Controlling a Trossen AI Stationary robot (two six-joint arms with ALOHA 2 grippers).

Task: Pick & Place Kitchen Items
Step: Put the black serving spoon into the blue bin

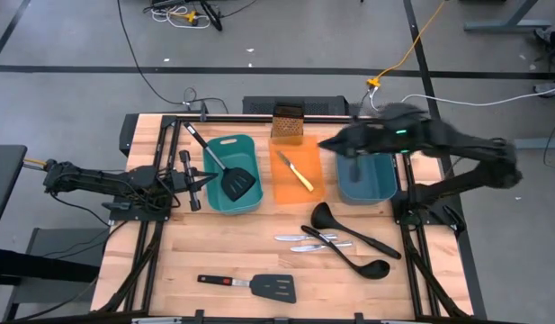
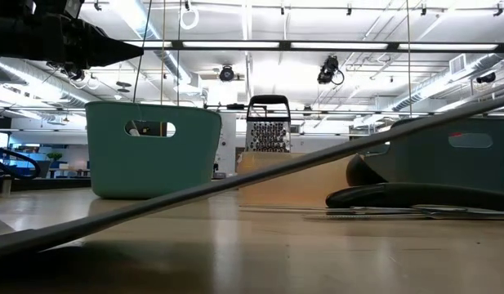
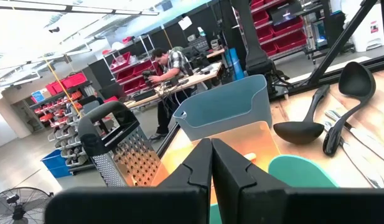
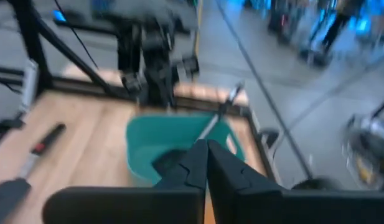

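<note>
Even, bright light falls from long ceiling strip lamps (image 2: 260, 45), which show as white glare bands in the low view. Shadows on the pale wooden table (image 1: 223, 252) are soft and short. The dark right arm (image 1: 412, 135) is smeared by motion blur from above. The right wrist view is blurred throughout; beyond its shut dark jaws the teal plastic tub (image 4: 179, 140) has smudged edges. In the low view, the nearest tabletop and a dark diagonal bar (image 2: 235, 184) are out of focus. Straight lines bow toward the left wrist view's edges.
</note>
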